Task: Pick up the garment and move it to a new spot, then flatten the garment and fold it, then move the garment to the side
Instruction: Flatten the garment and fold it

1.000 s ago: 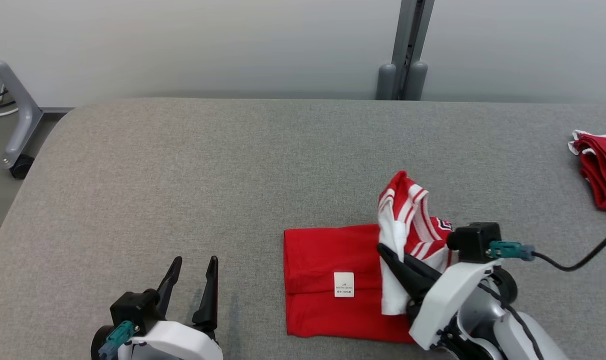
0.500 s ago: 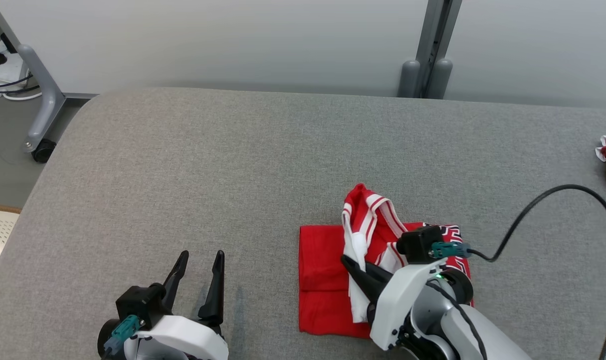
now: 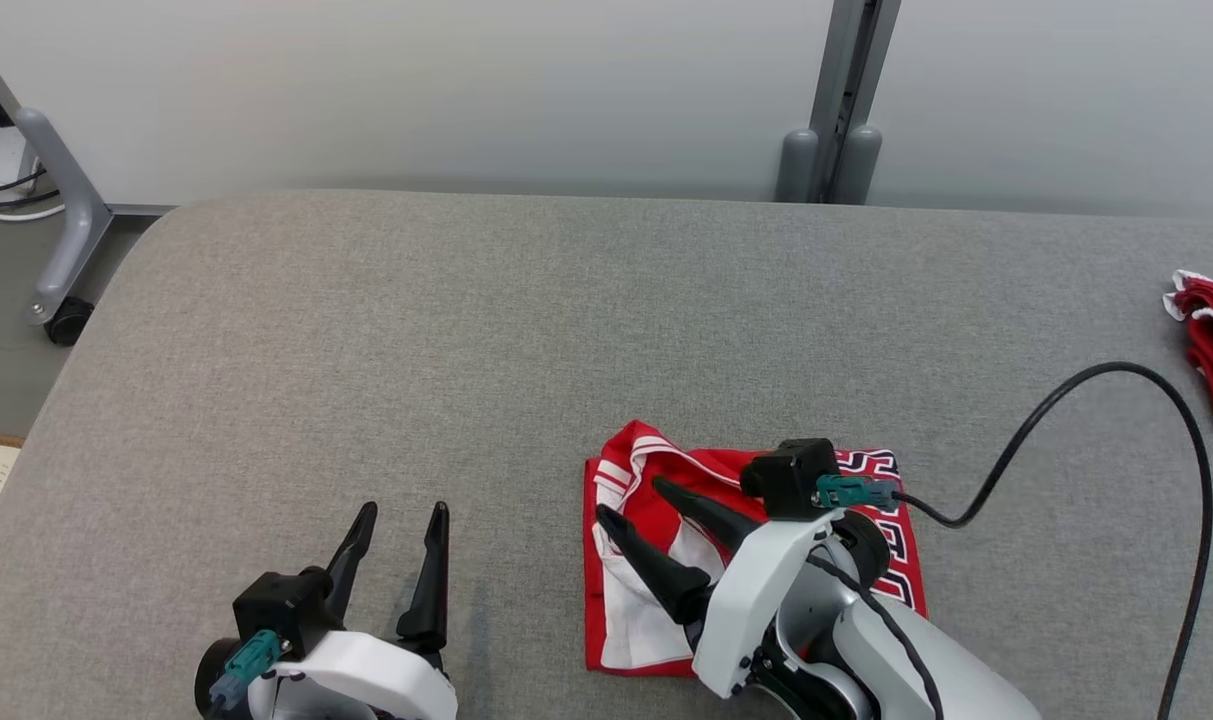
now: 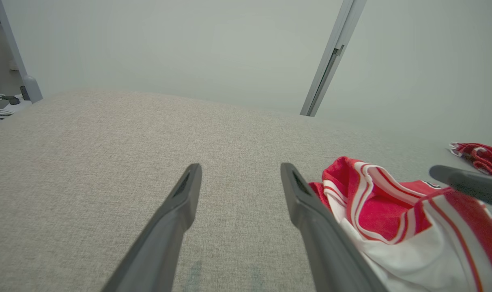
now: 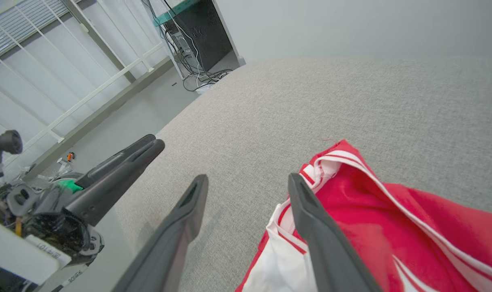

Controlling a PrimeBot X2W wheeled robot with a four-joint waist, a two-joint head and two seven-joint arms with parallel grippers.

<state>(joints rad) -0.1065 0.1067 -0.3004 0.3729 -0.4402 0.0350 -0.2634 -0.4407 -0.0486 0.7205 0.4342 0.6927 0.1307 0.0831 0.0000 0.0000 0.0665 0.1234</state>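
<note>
Garment (image 3: 638,610) looks light and limp; folded layers likely shift.
My right tool (image 3: 628,498) and left tool (image 3: 404,510) both apart; I'd pinch all layers at one edge.

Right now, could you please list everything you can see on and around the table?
table: one, grey fabric, spanning the head view
garment: one, red and white, folded, front centre-right of the table
second garment: one, red with white trim, table's right edge
cable: one, black, looping over the table's right part
post: one, grey, behind the table
left gripper: open, dark fingers, front left above the table
right gripper: open, dark fingers, over the garment
</note>
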